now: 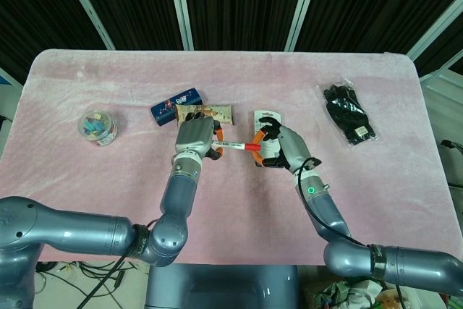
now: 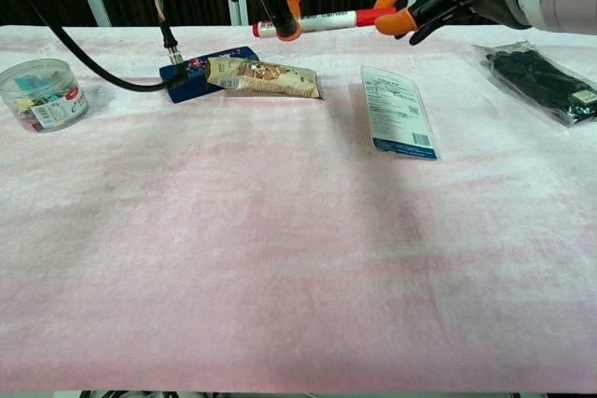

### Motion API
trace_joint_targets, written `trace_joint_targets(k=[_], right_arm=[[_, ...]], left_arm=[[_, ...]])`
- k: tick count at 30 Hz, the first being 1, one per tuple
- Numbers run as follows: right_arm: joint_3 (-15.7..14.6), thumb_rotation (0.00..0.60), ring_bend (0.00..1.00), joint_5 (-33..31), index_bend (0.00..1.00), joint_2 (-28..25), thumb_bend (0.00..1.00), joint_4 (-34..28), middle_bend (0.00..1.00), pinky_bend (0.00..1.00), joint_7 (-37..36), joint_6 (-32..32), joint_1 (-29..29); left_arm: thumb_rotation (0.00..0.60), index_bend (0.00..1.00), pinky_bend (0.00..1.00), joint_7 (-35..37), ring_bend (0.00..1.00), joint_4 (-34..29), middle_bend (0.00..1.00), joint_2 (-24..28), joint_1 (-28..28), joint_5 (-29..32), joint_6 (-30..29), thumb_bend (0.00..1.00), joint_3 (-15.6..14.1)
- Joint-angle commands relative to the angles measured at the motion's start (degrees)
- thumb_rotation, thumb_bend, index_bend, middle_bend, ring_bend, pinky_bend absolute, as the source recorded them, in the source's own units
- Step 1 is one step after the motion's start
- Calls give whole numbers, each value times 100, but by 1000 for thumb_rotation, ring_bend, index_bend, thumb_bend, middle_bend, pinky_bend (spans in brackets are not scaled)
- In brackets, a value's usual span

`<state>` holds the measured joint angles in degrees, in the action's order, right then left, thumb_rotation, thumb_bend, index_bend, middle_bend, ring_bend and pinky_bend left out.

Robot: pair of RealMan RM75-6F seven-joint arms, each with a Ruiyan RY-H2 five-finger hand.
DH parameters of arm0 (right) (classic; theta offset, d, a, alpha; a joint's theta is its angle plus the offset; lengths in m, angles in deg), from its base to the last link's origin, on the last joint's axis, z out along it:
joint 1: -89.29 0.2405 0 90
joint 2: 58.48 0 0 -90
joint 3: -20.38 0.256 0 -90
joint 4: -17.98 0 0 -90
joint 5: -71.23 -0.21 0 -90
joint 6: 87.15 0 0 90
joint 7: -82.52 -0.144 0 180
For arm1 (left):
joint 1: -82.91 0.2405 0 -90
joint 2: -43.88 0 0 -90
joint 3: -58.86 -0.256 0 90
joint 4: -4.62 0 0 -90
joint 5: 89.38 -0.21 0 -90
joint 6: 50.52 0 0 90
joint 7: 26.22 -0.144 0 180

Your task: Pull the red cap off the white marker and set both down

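The slim white marker [image 2: 312, 21] hangs level in the air above the far middle of the pink cloth-covered table [image 2: 280, 258], its red cap [image 2: 372, 16] still seated on the end toward the right hand. The left hand [image 1: 195, 137] grips the white barrel near its bare end, orange-tipped fingers [image 2: 292, 6] curled round it. The right hand [image 1: 281, 145] pinches the red cap between two orange fingertips [image 2: 395, 22], the other fingers curled in behind; how firmly they press is hard to judge. Below the marker on the cloth lie a tan snack wrapper [image 2: 263, 77], a dark blue box [image 2: 201, 71] touching it, and a flat white-and-blue packet [image 2: 397, 111]. A clear round jar of clips [image 2: 40, 93] stands near the left edge, and a bagged pair of black gloves [image 2: 542, 79] lies near the right edge.
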<state>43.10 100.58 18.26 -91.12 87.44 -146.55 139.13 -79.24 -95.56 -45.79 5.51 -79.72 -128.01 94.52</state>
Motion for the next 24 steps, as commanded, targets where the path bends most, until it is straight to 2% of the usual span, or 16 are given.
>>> trace_joint_targets(k=[1, 8, 24], right_arm=[[3, 600, 365, -6, 567, 3, 283, -5, 171, 275, 6, 4, 0], [3, 600, 366, -57, 629, 6, 317, -2, 175, 275, 40, -14, -10], [0, 600, 380, -130, 778, -28, 492, -30, 174, 275, 102, -28, -38]], left_arm=[[600, 740, 50, -3, 79, 8, 356, -14, -7, 0, 4, 676, 0], [600, 740, 49, -41, 79, 41, 356, -42, -21, 29, -1, 675, -8], [600, 743, 49, -86, 79, 66, 357, -66, -32, 56, -30, 676, 11]])
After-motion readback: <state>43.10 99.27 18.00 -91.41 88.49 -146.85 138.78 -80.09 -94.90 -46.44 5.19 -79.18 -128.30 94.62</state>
